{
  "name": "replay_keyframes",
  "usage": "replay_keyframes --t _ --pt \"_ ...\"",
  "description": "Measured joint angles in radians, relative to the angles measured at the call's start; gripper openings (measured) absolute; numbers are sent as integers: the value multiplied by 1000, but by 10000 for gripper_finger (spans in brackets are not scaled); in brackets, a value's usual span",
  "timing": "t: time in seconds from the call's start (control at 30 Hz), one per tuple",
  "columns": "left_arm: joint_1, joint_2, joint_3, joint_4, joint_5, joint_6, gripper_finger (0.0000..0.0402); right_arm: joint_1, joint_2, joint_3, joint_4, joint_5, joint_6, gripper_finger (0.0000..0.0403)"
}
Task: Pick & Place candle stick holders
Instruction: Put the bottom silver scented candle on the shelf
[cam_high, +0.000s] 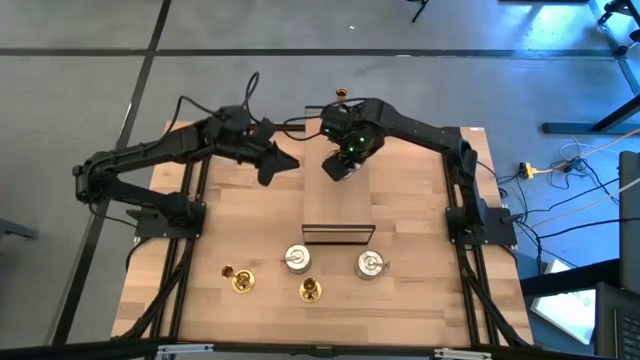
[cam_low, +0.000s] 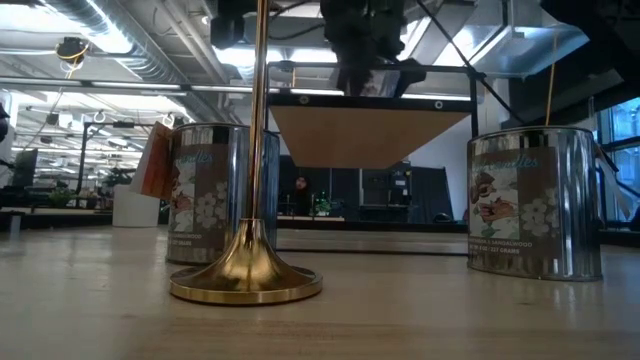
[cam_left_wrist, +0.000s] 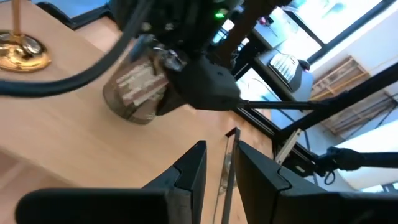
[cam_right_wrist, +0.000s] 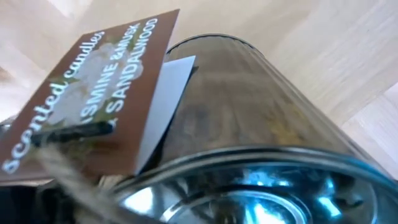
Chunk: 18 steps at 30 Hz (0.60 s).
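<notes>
Right gripper (cam_high: 338, 166) at 12 o'clock on the counter (cam_high: 400, 200), pinching a silver candle tin (cam_left_wrist: 138, 90) aloft. Left gripper (cam_high: 278, 164) just beside, at its 9 o'clock, fingers (cam_left_wrist: 189, 177) slightly spread. Two silver tins (cam_high: 297, 259) and brass holders (cam_high: 311, 290) at 6 o'clock.

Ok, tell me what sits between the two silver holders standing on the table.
Nothing. In the high view, the stretch between one silver holder and the other silver holder is bare wood of the table.
</notes>
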Motion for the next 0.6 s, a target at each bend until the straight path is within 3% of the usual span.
replay_keyframes --t 0.27,0.6 --pt "-38 0 0 0 -48 1 75 1 0 -40 0 6 -3 372" --pt "-40 0 0 0 -51 0 73 0 0 -40 0 17 -3 360"
